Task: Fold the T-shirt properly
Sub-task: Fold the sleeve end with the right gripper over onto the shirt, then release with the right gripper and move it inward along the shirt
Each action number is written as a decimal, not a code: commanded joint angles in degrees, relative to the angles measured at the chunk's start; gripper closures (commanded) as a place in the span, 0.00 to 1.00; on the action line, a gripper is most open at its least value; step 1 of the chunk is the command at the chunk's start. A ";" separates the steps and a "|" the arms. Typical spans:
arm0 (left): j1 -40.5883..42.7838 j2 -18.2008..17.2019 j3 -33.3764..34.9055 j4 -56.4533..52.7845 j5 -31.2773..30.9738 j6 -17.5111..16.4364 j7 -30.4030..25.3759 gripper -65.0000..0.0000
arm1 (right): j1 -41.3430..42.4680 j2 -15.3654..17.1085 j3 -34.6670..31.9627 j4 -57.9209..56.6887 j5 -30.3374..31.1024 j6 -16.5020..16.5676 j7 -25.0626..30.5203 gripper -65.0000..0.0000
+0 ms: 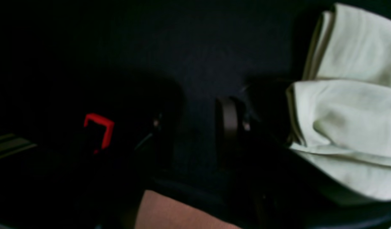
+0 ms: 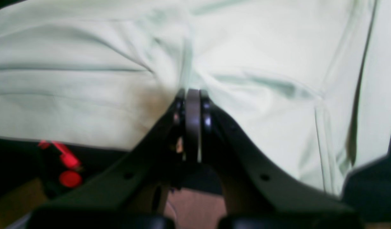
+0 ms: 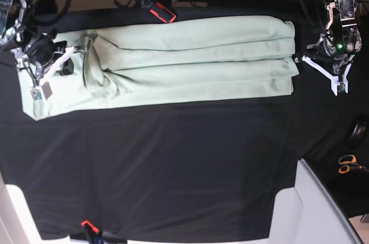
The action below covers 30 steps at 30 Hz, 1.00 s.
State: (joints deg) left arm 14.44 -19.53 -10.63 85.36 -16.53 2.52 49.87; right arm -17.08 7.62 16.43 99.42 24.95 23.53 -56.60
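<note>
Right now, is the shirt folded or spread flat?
Partly folded: the T-shirt lies as a long narrow band with its sides doubled over.

We have three cameras. The base view looks straight down from overhead on the whole worktop (image 3: pixel 173 169), far enough off to take in both arms and the full length of the T-shirt (image 3: pixel 173 62). The left wrist view rides low behind the left tool (image 1: pixel 195 127), close to the black cloth, facing along its fingers with the shirt's folded edge at its right side. The right wrist view sits just behind the right tool (image 2: pixel 192 105), so near that pale fabric fills most of it. Both wrist views are blurred, and each shares with the base view one end of the shirt
</note>
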 commanded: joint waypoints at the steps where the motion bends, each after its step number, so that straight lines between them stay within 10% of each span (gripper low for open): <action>1: -0.41 -0.82 -0.40 0.92 0.23 -0.02 -0.68 0.67 | 1.56 0.51 0.15 -1.35 0.15 -0.10 0.99 0.99; 26: -0.77 -1.17 -0.40 0.66 0.31 -0.02 -0.68 0.67 | -0.63 -1.51 -15.24 1.20 0.24 -0.54 -1.29 1.00; 30: -0.85 -1.09 -0.40 0.75 0.31 -0.02 -0.68 0.67 | -0.98 -1.51 -11.02 8.41 0.24 -5.81 -1.64 1.00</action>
State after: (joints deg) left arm 13.96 -19.64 -10.61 85.25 -16.53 2.52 49.87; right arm -18.35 5.50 5.02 107.15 25.47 17.96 -58.59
